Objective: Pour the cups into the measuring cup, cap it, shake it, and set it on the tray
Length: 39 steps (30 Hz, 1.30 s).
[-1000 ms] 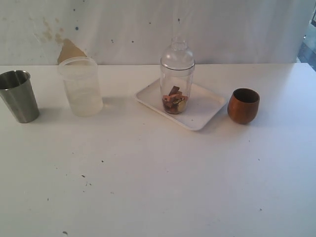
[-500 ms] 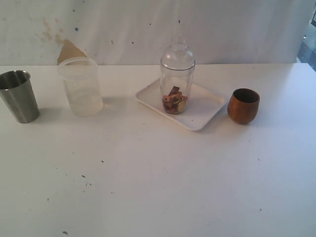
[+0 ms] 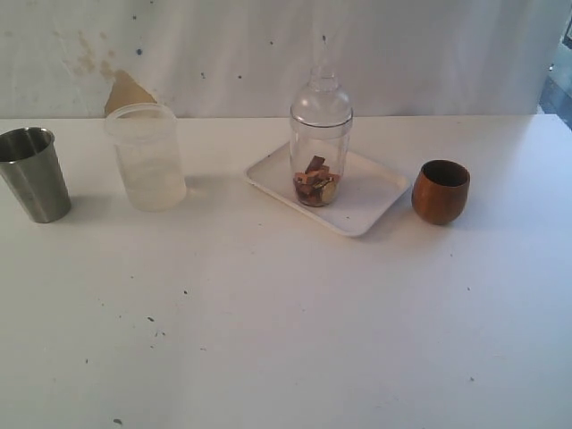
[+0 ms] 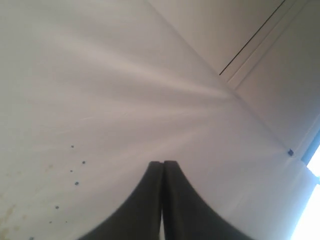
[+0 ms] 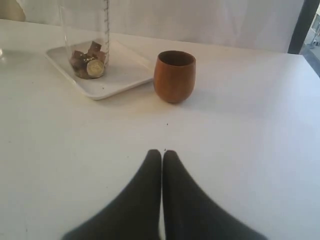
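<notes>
The clear measuring cup (image 3: 320, 147) stands upright on the white tray (image 3: 368, 202), capped with a clear domed lid, brown pieces and a coin in its bottom. The wooden cup (image 3: 441, 191) sits right of the tray. At the far left stands the steel tumbler (image 3: 34, 173). Neither arm shows in the exterior view. My right gripper (image 5: 162, 151) is shut and empty, low over the table, well short of the wooden cup (image 5: 174, 76) and the measuring cup (image 5: 87, 50) on the tray (image 5: 122, 75). My left gripper (image 4: 163, 163) is shut, facing a blank white surface.
A frosted plastic tub (image 3: 147, 155) stands between the steel tumbler and the tray. The white table (image 3: 286, 322) stretches wide in front of the objects. A white wall runs along the table's far edge.
</notes>
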Motion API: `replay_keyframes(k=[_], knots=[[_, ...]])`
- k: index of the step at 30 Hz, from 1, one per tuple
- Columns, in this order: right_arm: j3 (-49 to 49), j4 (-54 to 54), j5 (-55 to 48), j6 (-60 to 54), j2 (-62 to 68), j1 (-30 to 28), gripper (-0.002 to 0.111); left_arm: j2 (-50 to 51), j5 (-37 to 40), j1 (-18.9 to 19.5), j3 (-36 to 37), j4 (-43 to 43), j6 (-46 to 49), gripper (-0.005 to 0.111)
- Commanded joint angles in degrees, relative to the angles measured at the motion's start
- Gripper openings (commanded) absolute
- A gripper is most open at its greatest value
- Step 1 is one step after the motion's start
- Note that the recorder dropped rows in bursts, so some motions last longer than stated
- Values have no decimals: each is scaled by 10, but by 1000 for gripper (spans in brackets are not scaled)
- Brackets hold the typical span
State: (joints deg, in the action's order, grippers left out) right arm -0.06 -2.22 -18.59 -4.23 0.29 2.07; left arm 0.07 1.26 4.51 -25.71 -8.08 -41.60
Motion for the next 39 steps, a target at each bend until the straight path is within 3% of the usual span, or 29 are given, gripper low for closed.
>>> replay_keyframes(k=[1,14,16,19,33,36,37,38,39], knots=[[1,3,6,0,-3,1,1,-1,-4,2,43,11,-1,1],[1,3,6,0,-3,1,1,-1,12,2,255,49,0,1],[1,3,6,0,-3,1,1,-1,28,2,257,52,0,1],[1,3,6,0,-3,1,1,-1,125,2,257,75,4,1],[1,3,6,0,-3,1,1,-1,121,2,257,84,24,1],[1,3,6,0,-3,1,1,-1,121,1,257,86,138,1],[1,3,6,0,-3,1,1,-1,121,0,257,86,207,1],[1,3,6,0,-3,1,1,-1,121,-1,257,86,360,1],[1,3,6,0,-3,1,1,-1,121,-1,257,86,422,1]])
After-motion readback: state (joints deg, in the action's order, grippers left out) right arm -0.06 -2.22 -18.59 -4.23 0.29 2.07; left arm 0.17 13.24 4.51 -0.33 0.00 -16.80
